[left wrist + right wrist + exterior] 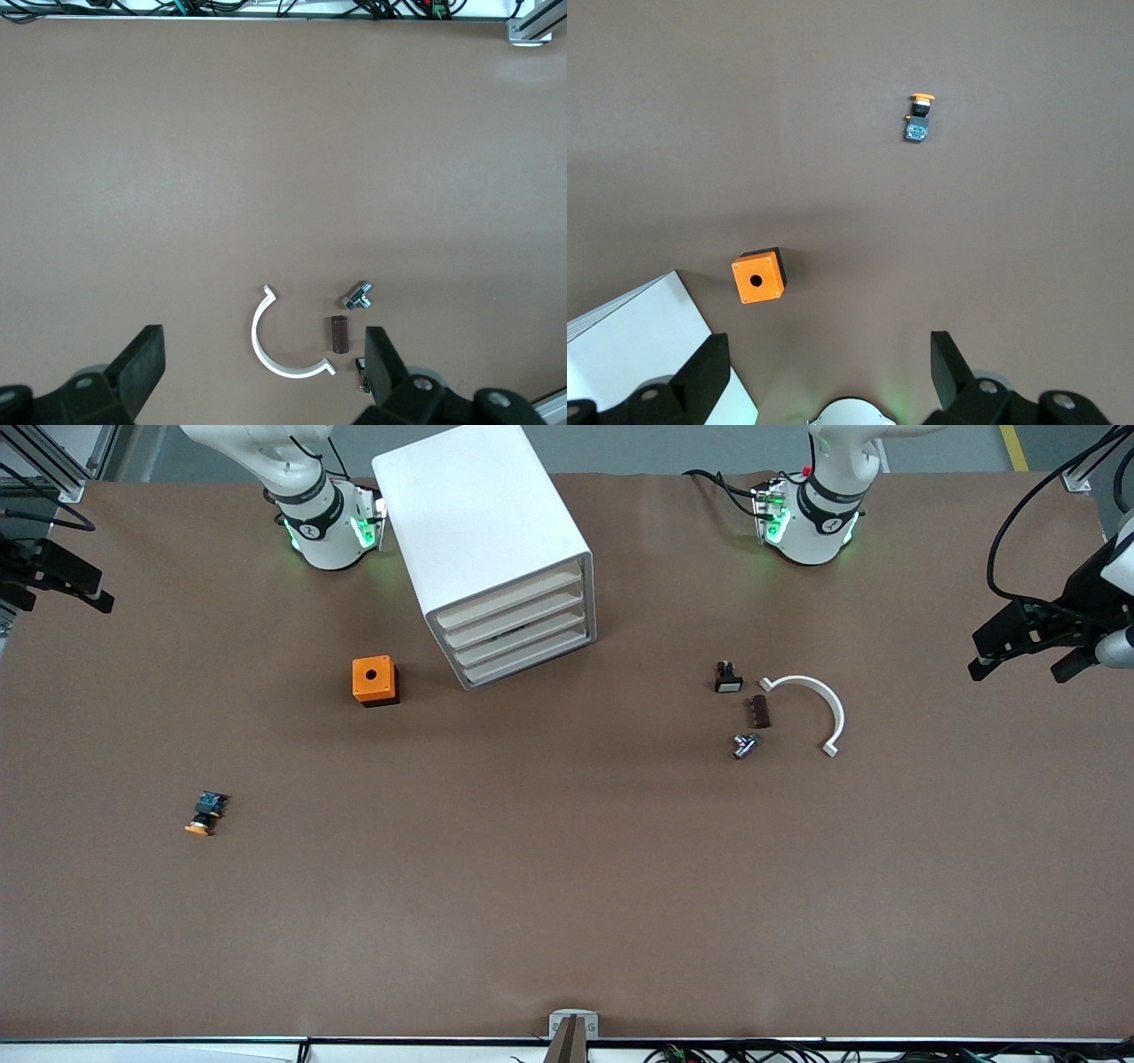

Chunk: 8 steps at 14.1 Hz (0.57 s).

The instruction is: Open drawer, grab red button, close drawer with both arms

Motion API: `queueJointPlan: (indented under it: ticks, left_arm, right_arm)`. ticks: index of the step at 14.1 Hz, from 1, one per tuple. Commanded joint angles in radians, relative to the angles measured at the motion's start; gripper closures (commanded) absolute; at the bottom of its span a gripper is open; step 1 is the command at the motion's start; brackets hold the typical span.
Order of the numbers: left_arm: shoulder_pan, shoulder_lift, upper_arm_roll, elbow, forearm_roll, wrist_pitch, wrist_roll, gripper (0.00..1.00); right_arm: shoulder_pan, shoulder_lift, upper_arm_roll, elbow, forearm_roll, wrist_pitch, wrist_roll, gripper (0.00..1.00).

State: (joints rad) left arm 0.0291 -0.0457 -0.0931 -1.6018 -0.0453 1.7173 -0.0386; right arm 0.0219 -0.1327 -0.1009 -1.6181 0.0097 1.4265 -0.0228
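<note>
The white drawer cabinet [483,531] stands near the right arm's base, and all its drawers [523,634] are shut. A corner of it shows in the right wrist view [642,341]. The red-capped button is not in view. My left gripper [1023,657] is open and empty, high over the left arm's end of the table; in its wrist view [264,356] it hangs above small parts. My right gripper [53,584] is open and empty, high over the right arm's end of the table; its wrist view [828,356] shows table below it.
An orange cube with a round hole [375,680] [758,276] lies beside the cabinet. An orange-yellow-capped button [205,815] [919,118] lies nearer the front camera. A white arc [811,704] [270,341], brown cylinder [760,711], metal fitting [744,745] and small black switch [727,677] lie together.
</note>
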Motion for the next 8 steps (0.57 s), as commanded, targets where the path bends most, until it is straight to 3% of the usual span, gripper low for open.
queueJointPlan:
  ticks: [1,8]
  left_arm:
    - [0.002,0.007,-0.002,0.014,0.022,-0.013,-0.004,0.01]
    - [0.003,0.030,-0.002,0.016,0.022,-0.027,-0.010,0.01]
  right_arm:
    - [0.006,-0.027,0.000,-0.025,-0.017,0.002,0.006,0.00]
    - [0.009,-0.028,0.000,-0.023,-0.017,0.018,0.006,0.00]
